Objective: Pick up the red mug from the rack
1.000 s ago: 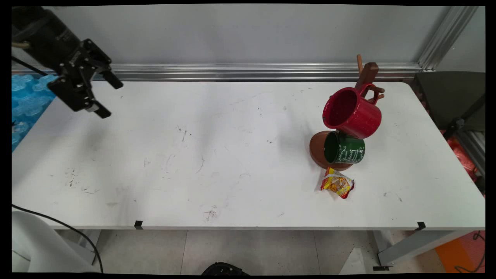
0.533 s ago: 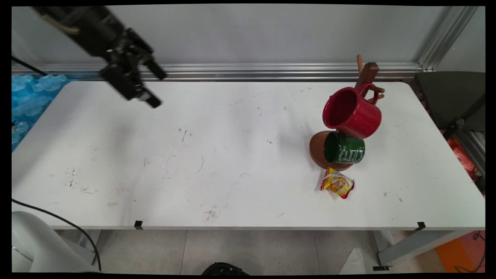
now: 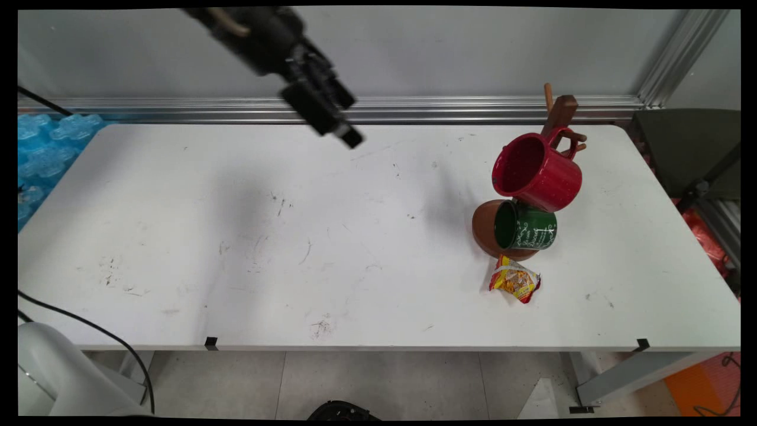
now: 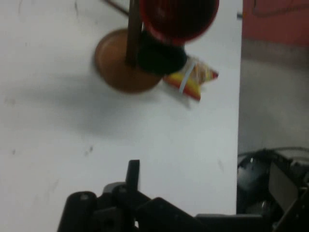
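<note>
A robotics lab or test cell is seen here. A scuffed white bench is set against a plain grey wall, and aluminium framing rails are run along its back edge and up the right corner. A black cable is trailed off the near left. Bare grey floor tiles are shown below. Household props are laid out as test pieces: a wooden mug stand hung with a red mug and a green mug, and a snack packet just beside its base.
</note>
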Robot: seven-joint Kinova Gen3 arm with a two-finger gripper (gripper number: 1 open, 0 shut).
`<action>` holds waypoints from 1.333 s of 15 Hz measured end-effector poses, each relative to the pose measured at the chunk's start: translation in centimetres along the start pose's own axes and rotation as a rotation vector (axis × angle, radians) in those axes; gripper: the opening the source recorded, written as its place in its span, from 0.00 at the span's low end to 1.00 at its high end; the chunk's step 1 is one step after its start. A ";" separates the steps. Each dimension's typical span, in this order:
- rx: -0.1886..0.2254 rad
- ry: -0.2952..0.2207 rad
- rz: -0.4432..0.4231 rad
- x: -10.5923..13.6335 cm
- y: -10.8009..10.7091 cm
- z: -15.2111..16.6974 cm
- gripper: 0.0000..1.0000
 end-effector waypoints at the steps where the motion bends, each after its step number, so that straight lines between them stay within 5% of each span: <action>1: -0.004 0.012 -0.007 1.0 0.1 1.0 1.00; 13: -0.081 0.074 -0.060 8.7 1.1 11.3 1.00; 20: -0.122 0.079 -0.124 11.0 1.4 16.3 1.00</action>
